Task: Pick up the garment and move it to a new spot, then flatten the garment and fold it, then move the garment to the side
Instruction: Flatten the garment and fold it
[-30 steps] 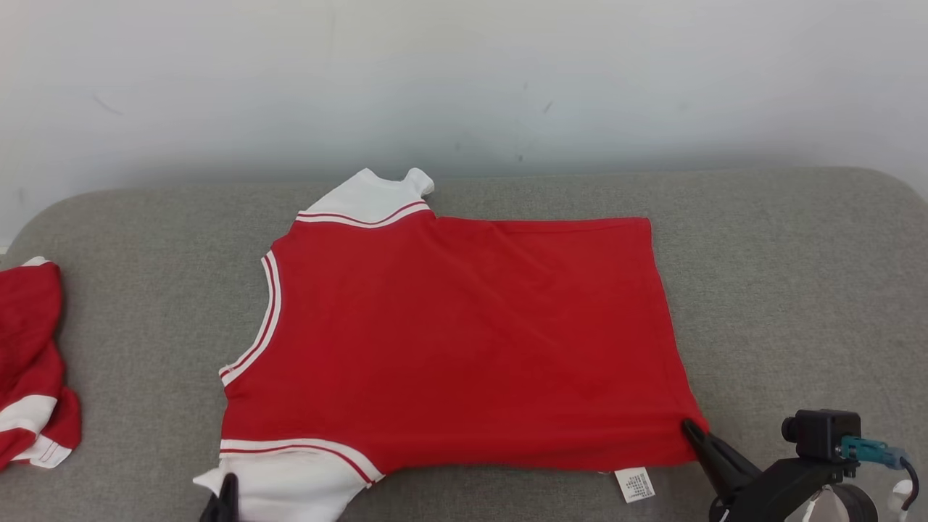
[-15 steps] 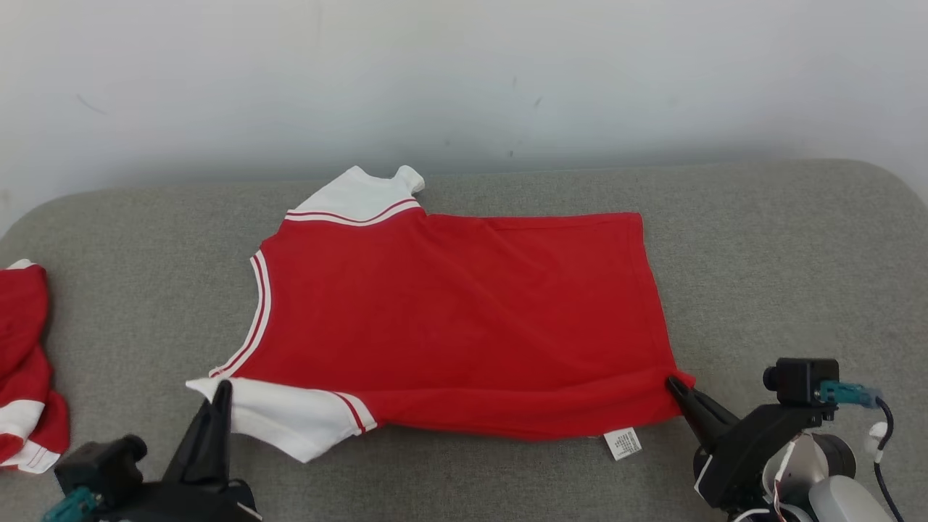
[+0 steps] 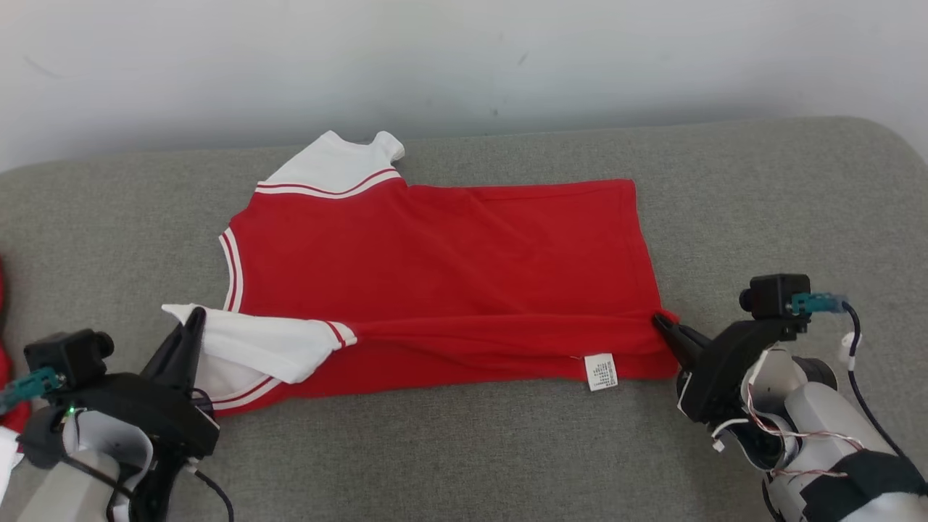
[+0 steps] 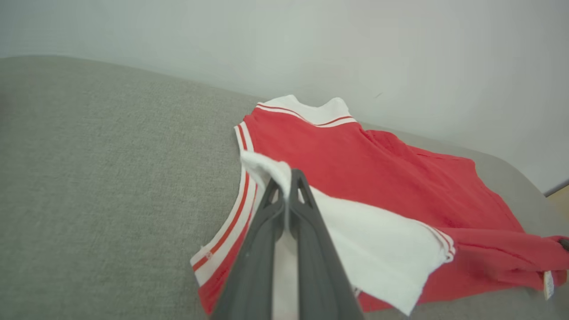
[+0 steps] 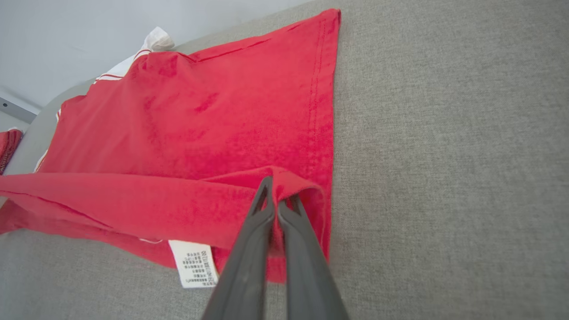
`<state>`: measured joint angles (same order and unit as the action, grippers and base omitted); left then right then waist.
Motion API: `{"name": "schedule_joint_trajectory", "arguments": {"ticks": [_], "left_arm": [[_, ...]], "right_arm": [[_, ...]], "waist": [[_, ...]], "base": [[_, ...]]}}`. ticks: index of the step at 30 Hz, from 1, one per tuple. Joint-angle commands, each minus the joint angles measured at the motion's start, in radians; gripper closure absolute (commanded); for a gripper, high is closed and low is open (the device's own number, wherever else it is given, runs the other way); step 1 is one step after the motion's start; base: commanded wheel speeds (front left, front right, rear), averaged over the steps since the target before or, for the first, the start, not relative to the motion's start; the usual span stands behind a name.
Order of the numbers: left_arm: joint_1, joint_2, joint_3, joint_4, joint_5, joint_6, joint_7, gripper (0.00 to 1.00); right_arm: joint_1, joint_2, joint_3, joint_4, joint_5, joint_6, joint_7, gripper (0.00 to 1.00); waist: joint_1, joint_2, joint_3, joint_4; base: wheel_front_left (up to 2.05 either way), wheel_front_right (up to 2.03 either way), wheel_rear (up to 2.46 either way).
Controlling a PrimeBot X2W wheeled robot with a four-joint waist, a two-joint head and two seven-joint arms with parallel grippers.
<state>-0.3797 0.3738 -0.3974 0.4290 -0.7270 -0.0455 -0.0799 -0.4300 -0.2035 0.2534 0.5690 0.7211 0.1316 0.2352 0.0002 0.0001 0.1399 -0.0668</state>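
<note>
the left end effector (image 3: 194, 315) (image 4: 291, 175) has its two dark fingers pressed together on the tip of a white sleeve (image 3: 261, 344) (image 4: 369, 249), holding that sleeve raised and turned over onto the red body of the garment (image 3: 449, 254) (image 4: 378, 164) (image 5: 200, 120). the right end effector (image 3: 660, 320) (image 5: 278, 189) is clamped on the near corner of the hem, where the red cloth bunches into a small loop around its fingers. between the two grips the near edge of the garment is lifted and drawn into a long fold running across its width, while the rest lies flat on the grey fabric-covered desk (image 3: 761, 181), roughly in the middle of it, neck opening toward the robot's left and hem toward its right. a white care label (image 3: 601, 370) (image 5: 193, 262) (image 4: 548, 284) hangs from the near edge close to the right end effector; it carries rows of small dark print, too fine to read. the neck opening is trimmed with red and white stripes, and the same stripes border the far white sleeve (image 3: 333, 163), which lies flat near the back edge of the desk. another red piece of clothing (image 5: 9, 142) sits at the far left end of the desk, well apart from the garment. a pale wall (image 3: 464, 58) rises behind the desk.
</note>
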Motion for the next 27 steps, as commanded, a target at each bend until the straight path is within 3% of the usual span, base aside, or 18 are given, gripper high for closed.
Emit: {"name": "schedule_joint_trajectory", "arguments": {"ticks": [1,10,25,26,27], "left_arm": [[-0.03,0.005,0.002,0.029,-0.019,-0.013,0.008,1.0],[-0.202,0.003,-0.047,0.24,-0.034,-0.076,0.058,1.0],[-0.353,0.0,-0.184,0.408,-0.119,-0.084,0.046,1.0],[-0.356,0.001,-0.192,0.414,-0.125,-0.084,0.039,1.0],[-0.358,0.003,-0.202,0.42,-0.129,-0.084,0.028,1.0]], "right_arm": [[-0.035,-0.004,0.015,0.023,0.009,-0.002,-0.001,1.0],[-0.194,0.013,0.128,0.188,0.073,-0.002,-0.014,1.0],[-0.338,0.04,0.27,0.337,0.181,-0.002,-0.073,1.0],[-0.34,0.038,0.279,0.34,0.186,-0.002,-0.082,0.97],[-0.343,0.035,0.287,0.341,0.19,-0.002,-0.094,0.87]], "waist": [[-0.0002,-0.0001,0.015,-0.013],[-0.0002,-0.0001,0.047,-0.034],[-0.0002,-0.0001,0.082,-0.051],[-0.0002,-0.0001,0.081,-0.051],[-0.0002,-0.0001,0.08,-0.05]], "base": [[0.0,0.0,0.0],[0.0,0.0,0.0],[0.0,0.0,0.0],[0.0,0.0,0.0],[0.0,0.0,0.0]]}}
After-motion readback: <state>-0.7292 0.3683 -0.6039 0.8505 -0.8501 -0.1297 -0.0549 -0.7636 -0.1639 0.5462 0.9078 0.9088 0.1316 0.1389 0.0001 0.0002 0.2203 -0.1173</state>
